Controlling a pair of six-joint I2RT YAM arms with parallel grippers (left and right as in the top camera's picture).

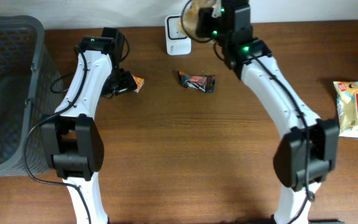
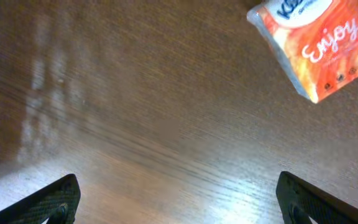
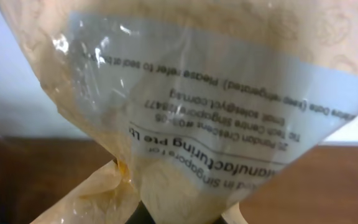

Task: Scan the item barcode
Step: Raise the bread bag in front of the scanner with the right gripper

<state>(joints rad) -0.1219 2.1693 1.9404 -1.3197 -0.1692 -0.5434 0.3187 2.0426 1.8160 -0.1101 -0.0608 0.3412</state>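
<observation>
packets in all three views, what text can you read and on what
"Enjoy": orange packet, left wrist view.
"anufacturing Pte L", upside down: clear bag label, right wrist view.
"please refer to seal at": same label; the address lines are blurred.
Overhead: dark wrapper and yellow packet, print too small to read.

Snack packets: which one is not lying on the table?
The pale see-through packet, held up by the right tool. The orange packet, dark wrapper and yellow packet all lie on the table.
</observation>
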